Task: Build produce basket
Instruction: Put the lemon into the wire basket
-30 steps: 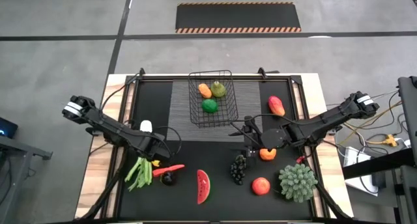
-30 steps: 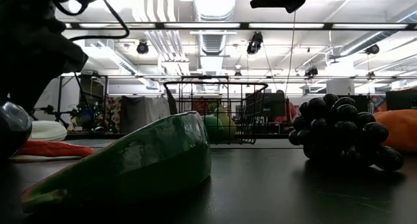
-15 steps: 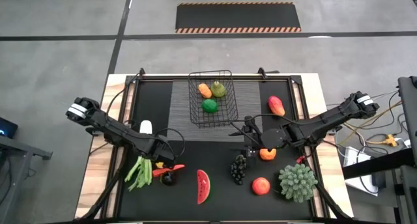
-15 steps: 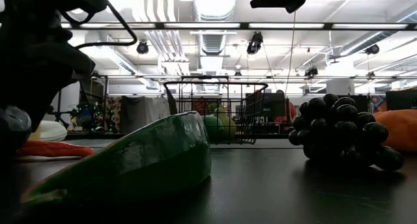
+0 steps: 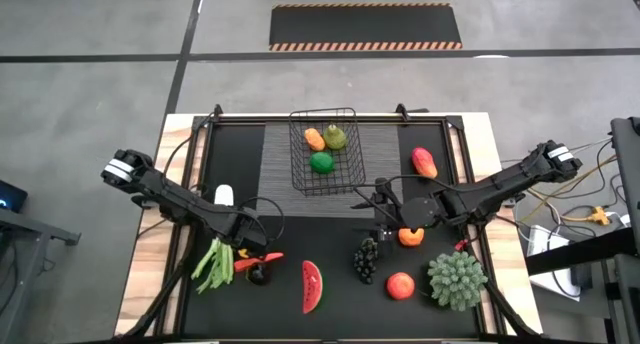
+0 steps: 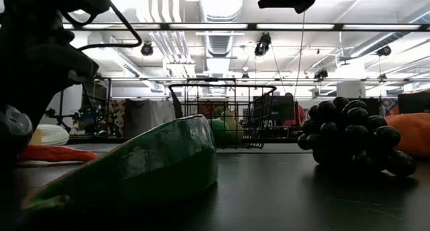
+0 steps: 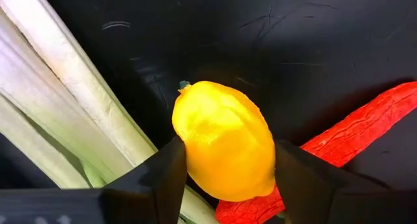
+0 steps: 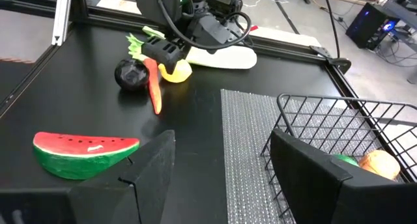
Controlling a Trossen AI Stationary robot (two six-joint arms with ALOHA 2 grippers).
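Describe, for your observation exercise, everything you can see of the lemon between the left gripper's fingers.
The lemon is a small bright yellow toy fruit, oval, with a dimpled, glossy plastic-looking skin and a tiny dark nub at one tip. It lies on the black table surface, flanked on both sides by the left gripper's dark fingers, which sit close against it. A pale green-and-white leek runs alongside it, and the red chili lies just beside and partly under it.

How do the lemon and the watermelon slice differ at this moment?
The lemon is yellow and rounded, between the left gripper's fingers; the watermelon slice is red, green-rinded, a wedge lying free, no gripper near. Both lie on the black table, outside the basket.
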